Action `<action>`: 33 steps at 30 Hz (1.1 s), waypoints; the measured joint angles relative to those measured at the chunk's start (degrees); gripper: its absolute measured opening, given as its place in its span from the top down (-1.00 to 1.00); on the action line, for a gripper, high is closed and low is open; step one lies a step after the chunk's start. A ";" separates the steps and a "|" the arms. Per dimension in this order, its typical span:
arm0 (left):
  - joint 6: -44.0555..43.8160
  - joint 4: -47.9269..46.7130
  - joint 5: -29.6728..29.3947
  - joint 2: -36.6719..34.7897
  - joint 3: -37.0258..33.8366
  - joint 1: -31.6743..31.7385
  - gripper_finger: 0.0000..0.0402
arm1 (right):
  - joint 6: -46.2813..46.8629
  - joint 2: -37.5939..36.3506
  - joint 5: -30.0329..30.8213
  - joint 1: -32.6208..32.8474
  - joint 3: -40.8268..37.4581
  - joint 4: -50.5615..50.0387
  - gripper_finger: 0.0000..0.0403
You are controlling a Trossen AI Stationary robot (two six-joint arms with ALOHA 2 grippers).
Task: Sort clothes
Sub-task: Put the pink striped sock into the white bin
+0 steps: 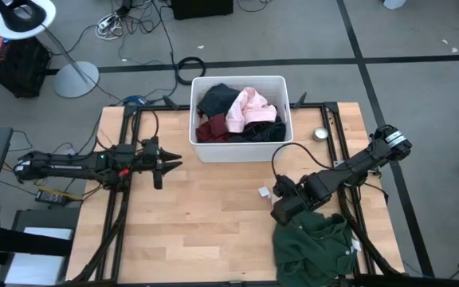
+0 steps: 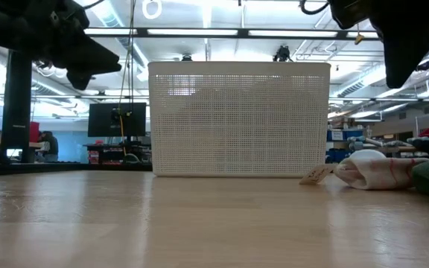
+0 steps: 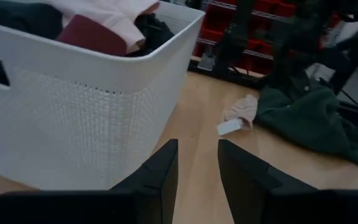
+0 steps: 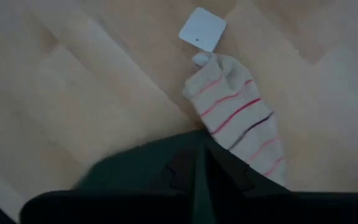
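A dark green top (image 1: 313, 247) lies bunched at the table's near right; it also shows in the left wrist view (image 3: 309, 115). A small striped sock (image 4: 241, 118) with a white tag (image 4: 202, 29) lies on the wood just beyond the top, toward the bin. The white bin (image 1: 237, 151) at the far middle holds pink (image 1: 245, 108), black (image 1: 217, 100) and maroon (image 1: 213, 127) pieces. My right gripper (image 1: 280, 211) is nearly shut above the green top's far left edge. My left gripper (image 1: 170, 163) is open and empty, left of the bin (image 3: 73, 112), pointing toward the table's right. My right gripper has its nearly shut fingertips at the top's edge nearest the sock. I cannot tell whether there is any cloth between them, or whether it would be one layer or several. The top (image 1: 317, 255) lies on the table.
A small round silvery object (image 1: 320, 134) sits right of the bin. Bare wood (image 1: 190, 231) spreads across the table's near left and middle. Black frame rails run along both sides of the table.
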 joint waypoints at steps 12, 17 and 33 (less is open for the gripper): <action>-1.29 0.90 -13.95 0.65 -0.02 -17.55 0.41 | -13.99 0.04 1.38 -3.40 -7.73 4.76 0.31; -4.37 1.01 -12.95 0.65 -0.02 -19.27 0.41 | -22.69 0.04 -0.19 -6.30 -14.00 16.60 0.15; -5.56 2.99 -12.63 0.65 -0.02 -19.49 0.41 | -24.85 -0.26 -6.30 -13.09 -28.94 34.16 0.74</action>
